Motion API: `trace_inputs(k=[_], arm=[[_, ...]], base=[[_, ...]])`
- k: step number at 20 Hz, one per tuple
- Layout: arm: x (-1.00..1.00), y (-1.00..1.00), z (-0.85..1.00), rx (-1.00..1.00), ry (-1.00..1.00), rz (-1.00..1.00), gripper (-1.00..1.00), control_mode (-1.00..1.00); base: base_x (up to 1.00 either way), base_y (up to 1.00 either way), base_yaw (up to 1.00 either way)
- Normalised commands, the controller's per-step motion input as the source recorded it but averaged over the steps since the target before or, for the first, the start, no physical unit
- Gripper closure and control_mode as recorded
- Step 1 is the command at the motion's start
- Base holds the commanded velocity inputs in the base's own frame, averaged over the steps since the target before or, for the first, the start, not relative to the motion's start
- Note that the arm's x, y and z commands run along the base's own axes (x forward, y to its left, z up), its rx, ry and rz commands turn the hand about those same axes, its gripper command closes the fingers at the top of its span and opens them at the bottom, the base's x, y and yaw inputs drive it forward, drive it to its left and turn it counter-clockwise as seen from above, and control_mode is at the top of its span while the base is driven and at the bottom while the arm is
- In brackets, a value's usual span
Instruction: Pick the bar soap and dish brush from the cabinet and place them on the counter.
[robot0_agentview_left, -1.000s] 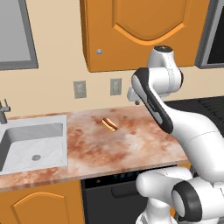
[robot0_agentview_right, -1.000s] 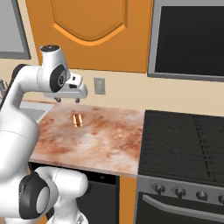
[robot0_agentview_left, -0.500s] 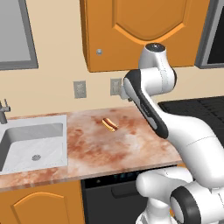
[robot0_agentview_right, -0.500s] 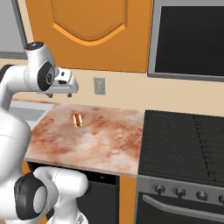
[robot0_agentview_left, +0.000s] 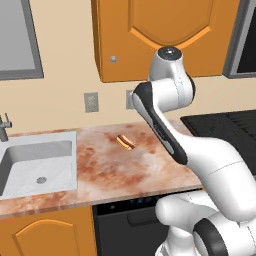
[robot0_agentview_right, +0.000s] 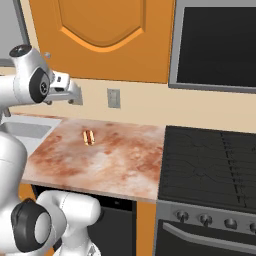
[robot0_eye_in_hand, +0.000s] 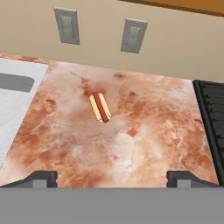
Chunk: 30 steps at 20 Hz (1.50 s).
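While the white arm stands folded high over the work area, the gripper (robot0_agentview_right: 75, 97) hangs in the air above the middle of the tabletop (robot0_agentview_left: 105, 170), its two dark tips spread wide in the hand view with nothing between them. The tabletop is a glossy marble-look slab, mottled reddish-brown and cream, and most of its surface lies bare. One small thing sits on it: a hot dog in a bun (robot0_eye_in_hand: 100, 106), a short rounded roll with a red strip down its middle, lying flat toward the back wall and well apart from every edge. To the left the slab meets the inset white sink (robot0_agentview_left: 35, 167), a smooth rectangular basin with a round drain and nothing visible inside. To the right it butts against the black stovetop (robot0_agentview_right: 210, 165) with its ridged grates. Two grey wall plates (robot0_eye_in_hand: 68, 25) sit on the beige wall above. Overhead, the cabinet (robot0_agentview_left: 160, 35), orange-brown wood with an arched panel and a small round silver knob (robot0_agentview_left: 113, 59), has its door closed, so the bar soap and dish brush cannot be seen.
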Motion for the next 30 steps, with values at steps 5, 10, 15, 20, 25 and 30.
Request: trace_inputs(k=[5,10,15,20,25,30], arm=[[0.01,0.14,0.0,0.03,-0.1,0.0,-1.0,-1.0],[0.06,0.09,0.0,0.03,-0.11,0.0,-1.0,-1.0],[0.05,0.19,0.08,0.02,-0.07,0.0,-1.0,-1.0],[0.0,0.16,0.15,0.05,-0.02,-0.02,-1.0,-1.0],[0.14,0.25,0.11,0.0,0.03,0.0,-1.0,-1.0],[0.14,0.24,0.21,-0.04,0.0,0.0,-1.0,-1.0]], base=[[0.0,0.0,0.0],[0.0,0.0,0.0],[0.0,0.0,0.0],[0.0,0.0,0.0],[0.0,0.0,0.0],[0.0,0.0,0.0]])
